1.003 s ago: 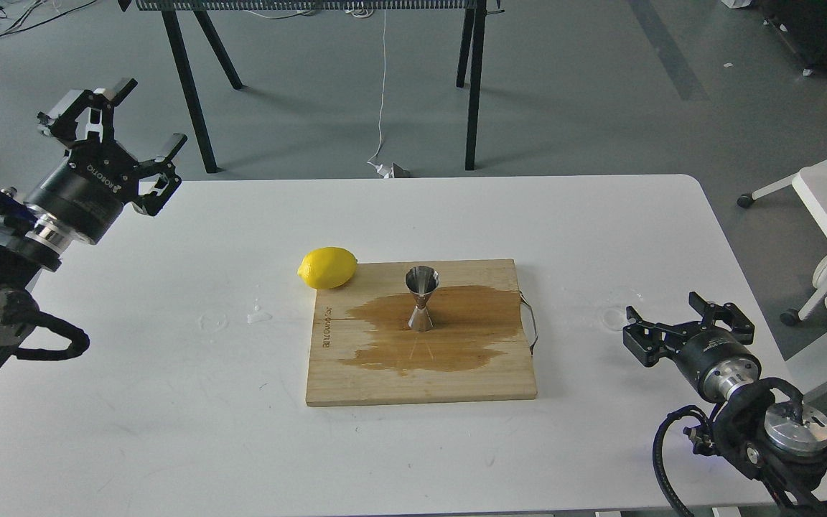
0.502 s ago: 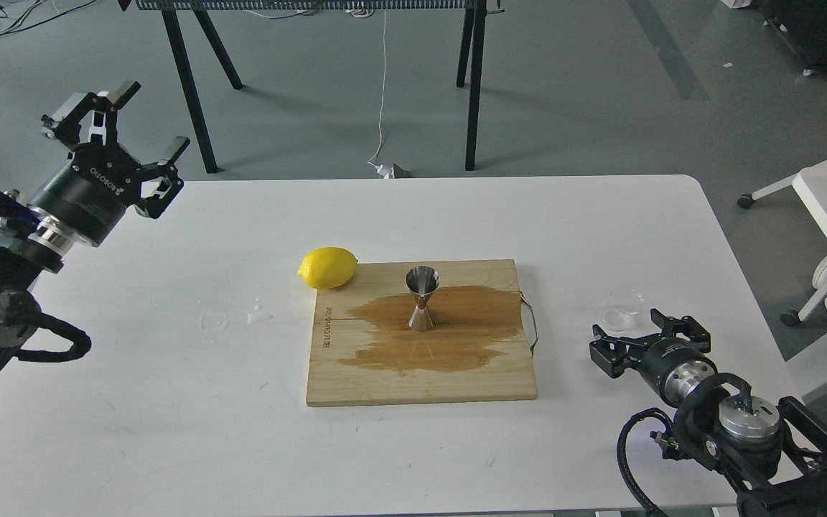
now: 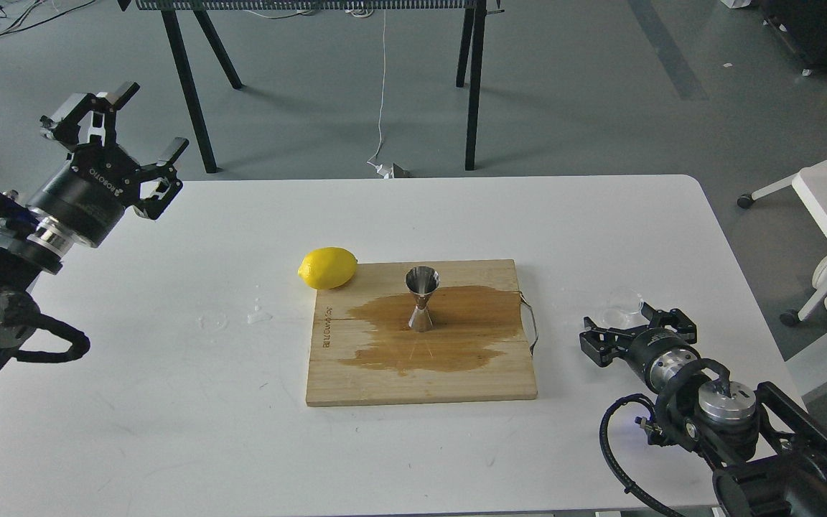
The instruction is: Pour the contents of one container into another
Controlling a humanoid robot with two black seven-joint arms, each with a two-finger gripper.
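Two hands are in my view, and both are empty. My left hand (image 3: pixel 123 136) hangs above the far left corner of the white surface (image 3: pixel 169 402), well apart from everything on it, with its fingers spread wide. My right hand (image 3: pixel 632 327) is low near the right edge of the surface, its fingers also apart, one on each side. The clear cup (image 3: pixel 620 309) stands upright on the surface just beyond this hand, close to its fingertips; I cannot tell if a finger touches the cup, because the glass is faint against the white top. I also cannot see if there is liquid in it.

One wooden board (image 3: pixel 421 380) lies in the middle of the surface, with a thin metal handle (image 3: pixel 530 327) on its right side. A large dark wet stain (image 3: pixel 435 334) covers the centre of the board. The steel jigger (image 3: pixel 421 298) stands upright on the board, inside the stain, with its wide mouth up. A lemon (image 3: pixel 327 267) rests on the surface at the far left corner of the board, touching or almost touching its edge. Some small drops of water (image 3: pixel 259 314) are on the surface to the left of the board. The cup is between the board's handle and the right edge of the surface, well apart from the jigger.
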